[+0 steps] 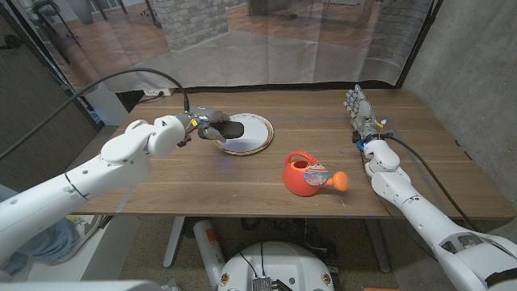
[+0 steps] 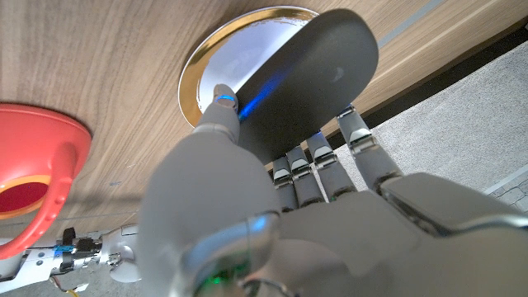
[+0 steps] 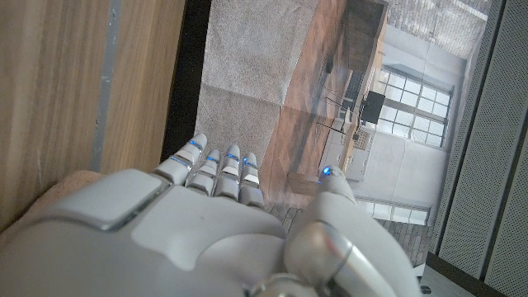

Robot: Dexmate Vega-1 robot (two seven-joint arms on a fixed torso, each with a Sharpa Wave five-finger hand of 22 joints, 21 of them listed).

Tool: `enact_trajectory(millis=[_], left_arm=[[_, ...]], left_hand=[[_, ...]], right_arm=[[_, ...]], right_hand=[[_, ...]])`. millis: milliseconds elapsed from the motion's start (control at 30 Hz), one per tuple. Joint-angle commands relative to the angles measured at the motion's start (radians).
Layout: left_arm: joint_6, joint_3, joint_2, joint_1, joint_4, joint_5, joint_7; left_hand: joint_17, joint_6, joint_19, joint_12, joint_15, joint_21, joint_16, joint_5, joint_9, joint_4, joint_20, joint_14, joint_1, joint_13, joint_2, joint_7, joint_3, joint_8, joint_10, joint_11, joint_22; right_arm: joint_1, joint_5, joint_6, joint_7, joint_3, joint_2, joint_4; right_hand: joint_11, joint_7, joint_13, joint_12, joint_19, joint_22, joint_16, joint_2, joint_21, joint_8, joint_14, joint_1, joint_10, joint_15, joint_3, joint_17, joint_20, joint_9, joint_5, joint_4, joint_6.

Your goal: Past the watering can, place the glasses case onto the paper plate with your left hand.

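Nearest the robot's side of the tabletop stands the red watering can, its orange spout pointing toward the robot's right. It sits well apart from both hands and looks undisturbed.

Farther back on the right, the right hand hovers on its side near the far edge of the tabletop, fingers straight and apart, grasping nothing. In the right wrist view the fingers reach out past the table's edge toward the hanging backdrop beyond.

Beyond the watering can on the left, the left hand grips the dark glasses case, with the thumb on one face and the other fingers underneath, as the left wrist view shows clearly. The case hangs over the near-left rim of the paper plate, which has a gold-toned edge and a white middle. The case does not touch the plate yet but hovers above it.

By my judgement the carry is almost done and the placing step is in hand. The next move calls for bringing the case a little more toward the plate's middle, lowering it until it rests flat, then spreading the fingers and drawing the hand away without dragging the light plate along.
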State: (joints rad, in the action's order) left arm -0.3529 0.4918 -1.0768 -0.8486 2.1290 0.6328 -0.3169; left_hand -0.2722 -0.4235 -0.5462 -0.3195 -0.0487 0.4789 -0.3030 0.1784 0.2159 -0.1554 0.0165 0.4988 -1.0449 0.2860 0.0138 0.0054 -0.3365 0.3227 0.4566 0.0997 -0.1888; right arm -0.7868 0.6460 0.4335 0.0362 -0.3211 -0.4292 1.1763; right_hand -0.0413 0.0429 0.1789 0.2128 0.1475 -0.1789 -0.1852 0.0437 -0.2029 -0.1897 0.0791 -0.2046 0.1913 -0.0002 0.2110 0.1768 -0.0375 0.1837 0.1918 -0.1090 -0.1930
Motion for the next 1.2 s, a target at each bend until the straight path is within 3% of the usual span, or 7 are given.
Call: enact_trajectory(millis=[33, 867, 1200], left_arm=[[0.02, 0.022, 0.018, 0.039, -0.052, 0.0, 0.012], [0.085, 0.062, 0.065, 0.086, -0.166, 0.015, 0.099], [0.172, 0.106, 0.107, 0.161, -0.254, 0.016, 0.09]], left_hand=[[-0.002, -0.002, -0.007, 0.003, -0.034, 0.006, 0.001, 0.005, 0.003, 0.022, 0.013, -0.003, -0.106, 0.003, 0.118, 0.006, -0.025, -0.005, 0.004, -0.005, -0.001], [-0.007, -0.016, 0.007, 0.008, -0.044, 0.006, 0.008, 0.003, 0.004, 0.024, 0.019, -0.004, -0.107, 0.012, 0.116, -0.008, -0.027, -0.006, 0.008, 0.008, -0.002], [-0.009, -0.021, 0.013, 0.009, -0.048, 0.006, 0.011, 0.003, 0.004, 0.025, 0.021, -0.007, -0.107, 0.015, 0.115, -0.012, -0.027, -0.006, 0.012, 0.007, -0.002]], right_arm=[[-0.009, 0.003, 0.007, 0.004, 0.006, -0.002, 0.005], [-0.035, -0.002, 0.001, 0.021, 0.01, -0.014, 0.045], [-0.045, -0.003, 0.0, 0.035, 0.012, -0.014, 0.056]], right_hand=[[-0.001, 0.0, 0.005, 0.003, 0.01, -0.003, -0.004, 0.008, -0.002, -0.008, 0.008, -0.006, 0.011, 0.005, -0.002, 0.004, -0.01, 0.006, 0.003, 0.0, -0.009], [-0.001, 0.001, 0.005, 0.003, 0.012, -0.003, -0.003, 0.009, -0.001, -0.007, 0.01, -0.006, 0.013, 0.006, -0.003, 0.004, -0.011, 0.006, 0.003, 0.0, -0.011], [0.0, 0.0, 0.005, 0.002, 0.013, -0.003, -0.002, 0.009, -0.001, -0.007, 0.01, -0.006, 0.012, 0.005, -0.003, 0.004, -0.011, 0.006, 0.003, 0.0, -0.011]])
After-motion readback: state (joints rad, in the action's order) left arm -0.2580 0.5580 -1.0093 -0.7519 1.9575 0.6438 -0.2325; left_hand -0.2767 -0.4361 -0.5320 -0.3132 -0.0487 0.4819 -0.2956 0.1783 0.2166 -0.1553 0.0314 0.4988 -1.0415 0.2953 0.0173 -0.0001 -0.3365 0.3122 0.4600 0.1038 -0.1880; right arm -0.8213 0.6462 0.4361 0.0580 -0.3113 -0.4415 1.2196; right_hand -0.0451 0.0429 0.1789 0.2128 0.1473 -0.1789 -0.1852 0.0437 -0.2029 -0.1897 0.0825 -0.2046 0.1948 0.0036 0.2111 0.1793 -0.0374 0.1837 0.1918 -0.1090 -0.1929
